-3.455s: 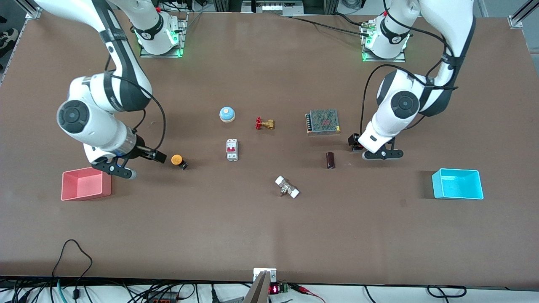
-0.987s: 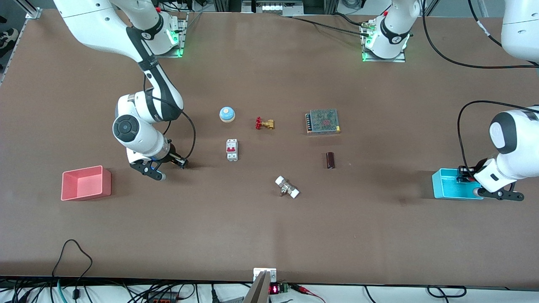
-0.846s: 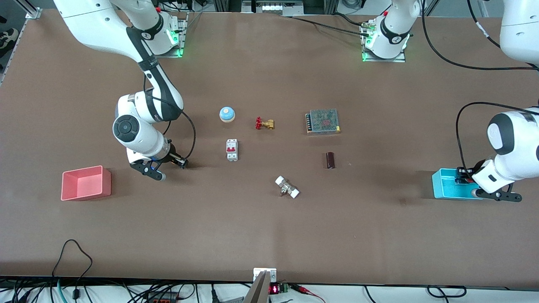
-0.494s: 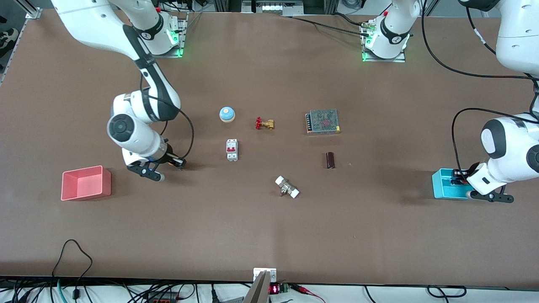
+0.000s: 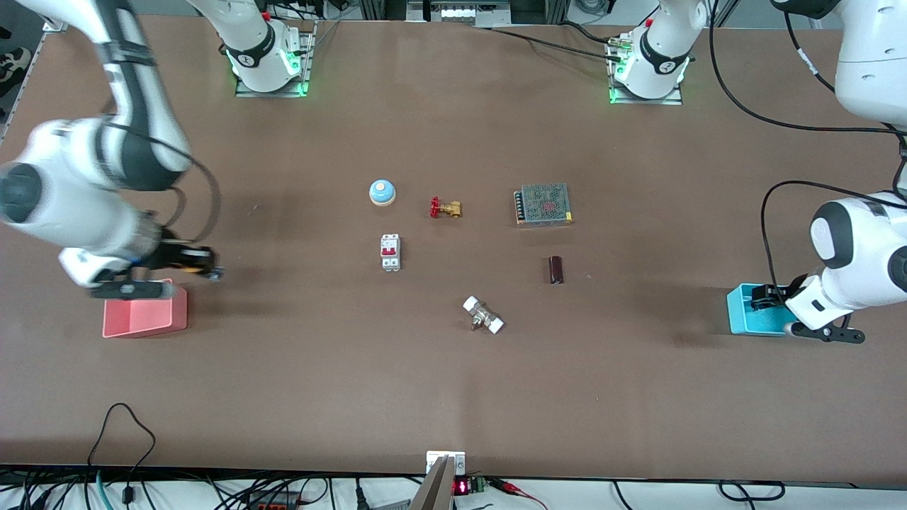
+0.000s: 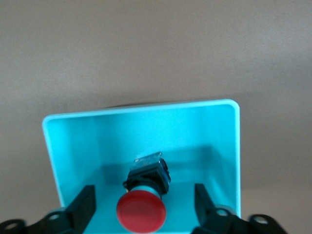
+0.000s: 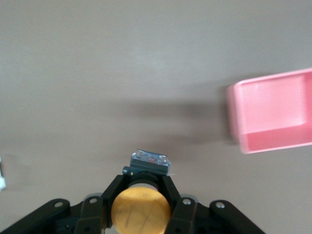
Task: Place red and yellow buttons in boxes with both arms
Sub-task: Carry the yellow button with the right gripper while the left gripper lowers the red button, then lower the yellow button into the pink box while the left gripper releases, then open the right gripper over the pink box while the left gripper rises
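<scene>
My right gripper (image 5: 202, 261) is shut on the yellow button (image 5: 186, 259) and holds it in the air just beside the pink box (image 5: 145, 319), toward its edge farther from the front camera. In the right wrist view the yellow cap (image 7: 141, 210) sits clamped in the gripper (image 7: 143, 183), with the pink box (image 7: 273, 112) off to one side. My left gripper (image 5: 762, 297) is over the cyan box (image 5: 744, 316). In the left wrist view the gripper (image 6: 144, 191) is open, its jaws wide apart, and the red button (image 6: 143, 202) lies inside the cyan box (image 6: 146, 114).
Down the middle of the table stand a blue dome bell (image 5: 382, 192), a brass valve (image 5: 445, 208), a white circuit breaker (image 5: 390, 252), a mesh-topped power supply (image 5: 543, 204), a dark cylinder (image 5: 556, 269) and a white-ended fitting (image 5: 483, 315).
My right arm lifted the yellow button off the table and swung it over to the pink box. My left gripper carried the red button over to the cyan box; the red button now lies free between its fingers.
</scene>
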Tool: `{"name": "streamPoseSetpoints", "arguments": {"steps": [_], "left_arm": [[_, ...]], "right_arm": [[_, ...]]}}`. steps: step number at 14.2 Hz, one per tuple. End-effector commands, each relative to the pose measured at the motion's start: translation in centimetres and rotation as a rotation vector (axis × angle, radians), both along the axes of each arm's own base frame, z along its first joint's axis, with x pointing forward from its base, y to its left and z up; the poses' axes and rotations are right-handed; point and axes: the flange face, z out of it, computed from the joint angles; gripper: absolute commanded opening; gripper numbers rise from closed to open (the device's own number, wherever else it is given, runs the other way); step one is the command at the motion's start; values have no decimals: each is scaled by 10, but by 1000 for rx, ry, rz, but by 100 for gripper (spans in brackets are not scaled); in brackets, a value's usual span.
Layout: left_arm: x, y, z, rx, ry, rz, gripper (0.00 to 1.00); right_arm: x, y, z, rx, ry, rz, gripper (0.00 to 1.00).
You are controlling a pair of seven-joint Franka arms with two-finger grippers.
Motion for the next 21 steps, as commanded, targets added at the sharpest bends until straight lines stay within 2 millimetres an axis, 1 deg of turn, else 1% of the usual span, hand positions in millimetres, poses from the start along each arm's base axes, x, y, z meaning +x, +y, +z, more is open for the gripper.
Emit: {"name": "streamPoseSetpoints", "arguments": {"steps": [1, 2, 3, 5, 6, 7, 8, 9, 10, 11, 12, 13, 14, 15, 17, 18, 19, 21], "left_arm": [[-3, -14, 60, -21, 13, -31, 100], [-6, -19, 82, -22, 19, -33, 100], [-6, -28, 107, -23, 17, -35, 100], [-8, -47, 156, -33, 49, -48, 100], [-9, -64, 180, -43, 75, -64, 100], [-16, -84, 201, -53, 118, -64, 100], [-22, -109, 223, -53, 118, -47, 100], [-27, -135, 241, -41, 98, -7, 100], [-36, -157, 256, -27, 91, 39, 100], [-47, -185, 257, -9, 97, 58, 100], [-57, -196, 264, 0, 67, 49, 100], [-66, -203, 266, 10, 27, 37, 100], [-79, -209, 262, 18, -9, 27, 100], [-82, -209, 263, 16, -38, 22, 100], [-75, -204, 294, 9, -67, 16, 100], [-74, -200, 305, 7, -37, 26, 100], [-72, -198, 312, 7, -14, 39, 100], [-70, -198, 315, 1, 28, 36, 100]], "right_arm": [[8, -56, 5, 2, -8, 110, 27], [12, -77, -2, -1, -6, 141, 27], [17, -91, -7, -5, -13, 161, 27], [23, -123, -25, -2, -10, 186, 27], [24, -137, -38, -2, -13, 202, 27], [27, -146, -49, -9, -37, 224, 27], [31, -154, -56, -20, -67, 240, 27], [33, -160, -63, -27, -85, 256, 27], [34, -164, -72, -31, -93, 274, 27], [35, -170, -80, -34, -102, 283, 27], [36, -173, -89, -39, -113, 285, 27], [37, -175, -95, -41, -121, 277, 27], [38, -175, -102, -38, -120, 273, 28], [38, -175, -107, -35, -115, 271, 28], [37, -175, -117, -27, -105, 269, 28], [37, -174, -119, -23, -101, 265, 28], [37, -172, -121, -23, -100, 267, 28], [38, -169, -129, -20, -94, 270, 28]]}}
